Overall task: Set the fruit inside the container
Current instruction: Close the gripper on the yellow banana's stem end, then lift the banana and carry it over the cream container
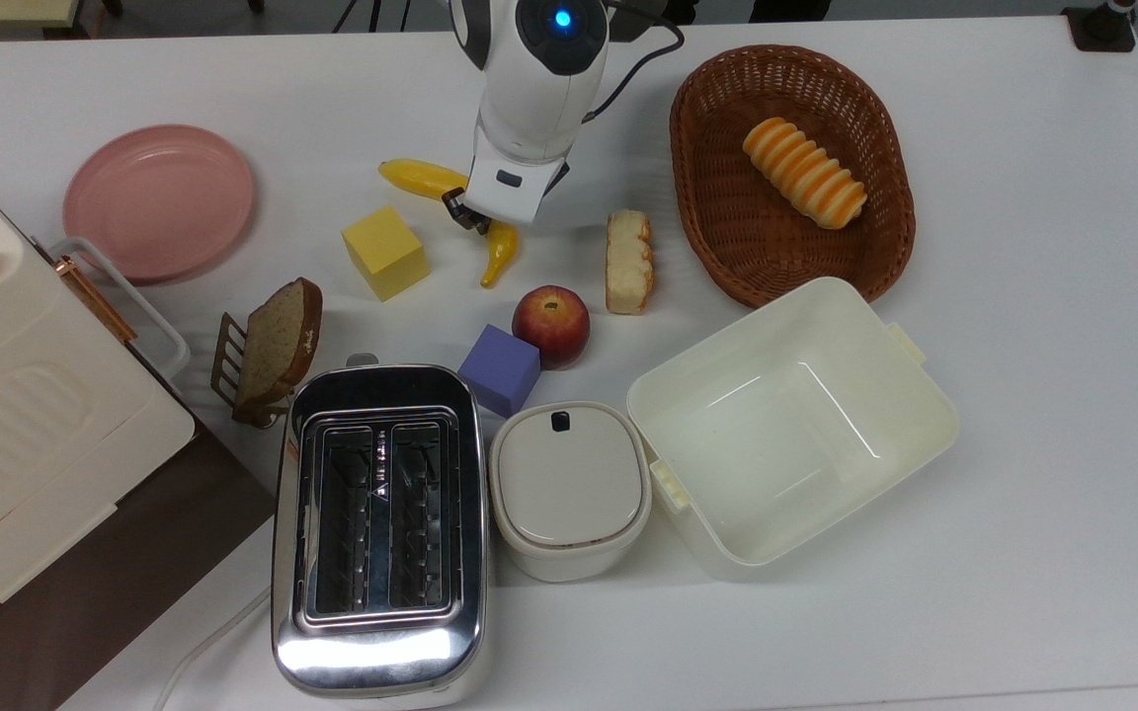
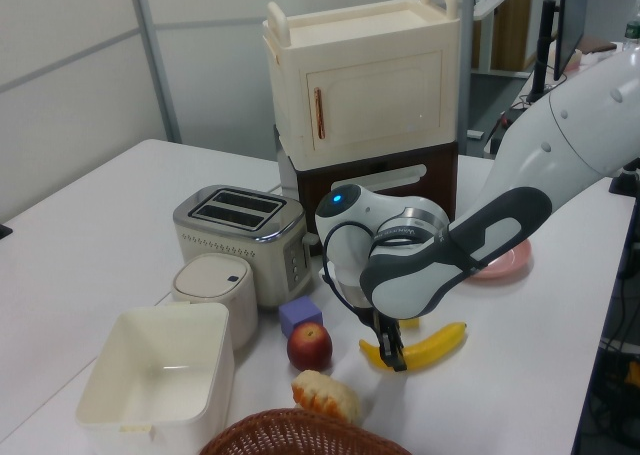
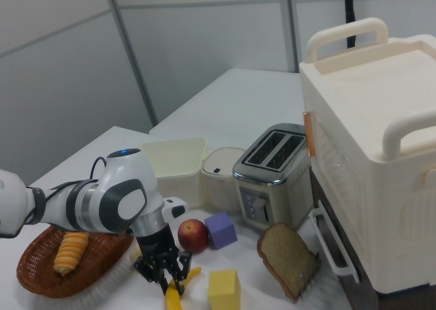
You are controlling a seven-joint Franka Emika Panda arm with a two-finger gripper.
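Long curved yellow banana (image 1: pixel 436 185) on white table (image 1: pixel 1023 296), crossing under black 2-finger gripper (image 1: pixel 467 214), middle pinched between fingers. In top view, 1 end pokes out on top view's left of gripper, other end (image 1: pixel 496 255) below it, middle hidden by wrist. Large cream-white rectangular plastic tub (image 1: pixel 794 425) well apart toward top view's lower right, round red apple (image 1: pixel 551 324) between.

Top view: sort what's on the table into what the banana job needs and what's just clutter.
Needed: banana, cream tub, gripper.

Clutter: apple, wicker basket, lidded pot, toaster, pink plate, yellow block, purple block.
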